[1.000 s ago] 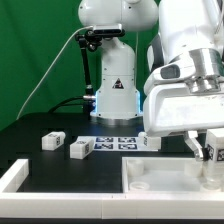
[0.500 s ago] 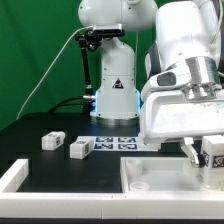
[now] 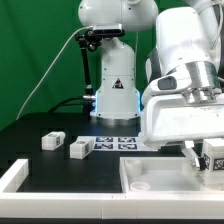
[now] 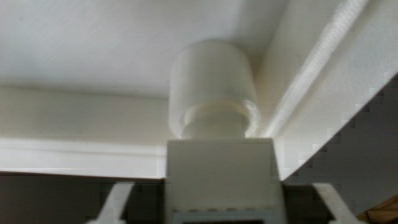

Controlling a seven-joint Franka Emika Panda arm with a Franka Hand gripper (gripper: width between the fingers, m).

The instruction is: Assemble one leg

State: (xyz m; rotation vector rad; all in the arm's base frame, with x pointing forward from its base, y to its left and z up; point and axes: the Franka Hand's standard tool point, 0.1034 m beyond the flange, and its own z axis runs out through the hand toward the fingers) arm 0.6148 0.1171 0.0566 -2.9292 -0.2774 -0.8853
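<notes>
This is looking like a robotics lab. A plain green cloth backdrop (image 3: 40,45) is hanging across the far side. A white jointed robot arm (image 3: 113,80) is standing on a matte black counter (image 3: 55,172), with a thin black cable (image 3: 52,72) trailing off towards the exterior view's left. The thin flat white marker board (image 3: 112,142) is lying at the arm's foot. Small white plastic blocks with square black-and-white tags (image 3: 54,141) are sitting nearby.
</notes>
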